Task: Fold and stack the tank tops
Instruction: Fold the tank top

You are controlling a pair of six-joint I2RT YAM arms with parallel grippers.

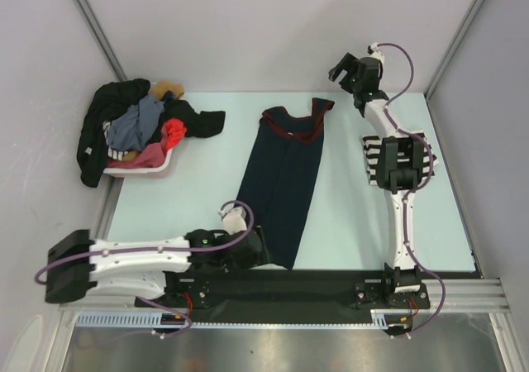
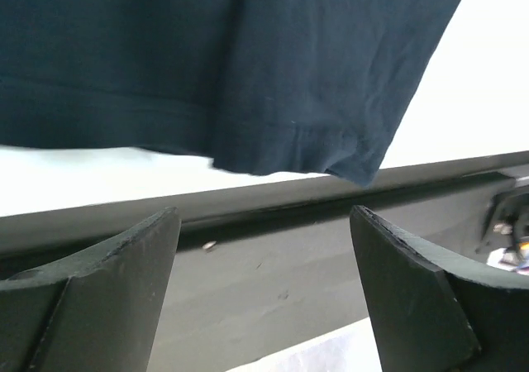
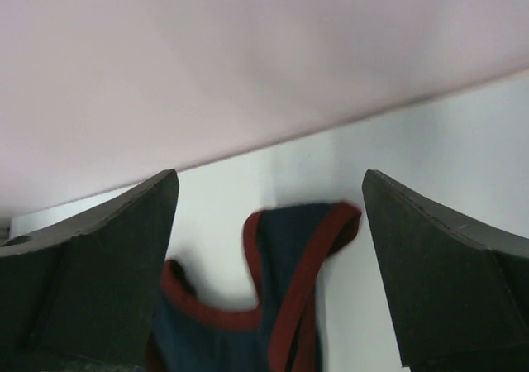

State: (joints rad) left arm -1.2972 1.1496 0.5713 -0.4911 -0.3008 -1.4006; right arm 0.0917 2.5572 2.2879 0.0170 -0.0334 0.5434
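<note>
A dark navy tank top (image 1: 283, 182) with dark red trim lies folded lengthwise in a long strip down the middle of the table. Its hem (image 2: 207, 66) fills the top of the left wrist view. My left gripper (image 1: 258, 252) sits at that near hem, open, fingers (image 2: 107, 289) apart with nothing between them. My right gripper (image 1: 343, 68) hovers open at the far right, beyond the red-trimmed shoulder straps (image 3: 289, 306), and is empty. A black-and-white striped tank top (image 1: 370, 159) lies on the right, partly hidden under the right arm.
A pale pink basket (image 1: 140, 172) heaped with mixed clothes stands at the back left, dark cloth hanging over its side. The black mounting rail (image 1: 322, 285) runs along the table's near edge. Grey walls close in the back and sides.
</note>
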